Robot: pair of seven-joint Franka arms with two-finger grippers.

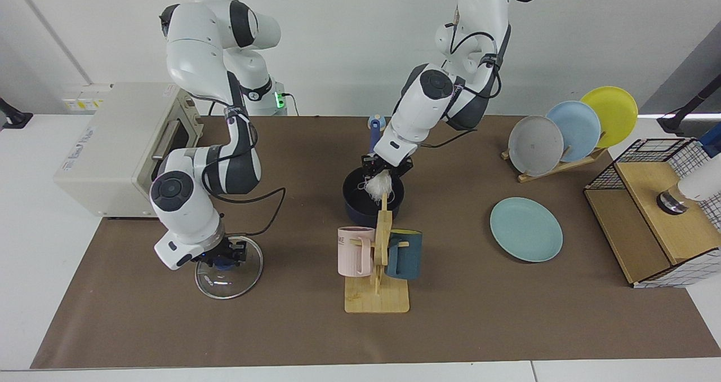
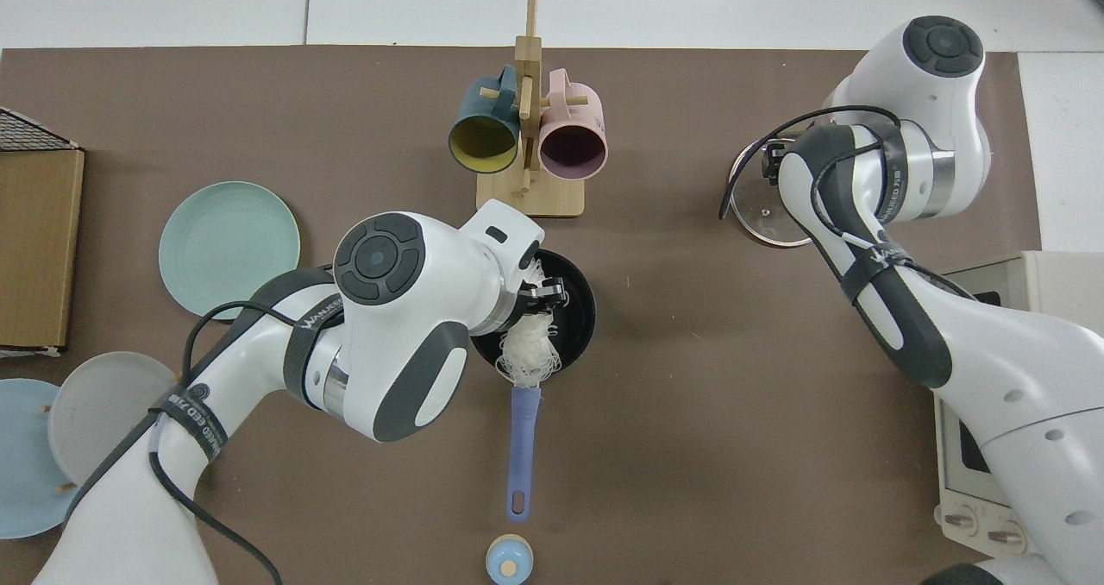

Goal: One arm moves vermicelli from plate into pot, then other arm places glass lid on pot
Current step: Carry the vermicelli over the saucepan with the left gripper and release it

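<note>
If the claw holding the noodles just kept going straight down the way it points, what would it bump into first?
Most likely the pot: the left gripper hangs over its opening, shut on the vermicelli, so the noodles would meet the black bottom first. Depth is hard to judge; the rim is close.

plate (image 1: 526, 229) teal-green | pot (image 1: 360, 207) navy, black inside | vermicelli (image 1: 377, 185) white | mugs: pink (image 1: 355, 251), dark teal (image 1: 404, 254)

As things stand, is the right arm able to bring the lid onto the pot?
Probably not yet. The left gripper hangs over the pot, shut on the vermicelli, blocking the opening. The right gripper sits at the lid knob.
</note>
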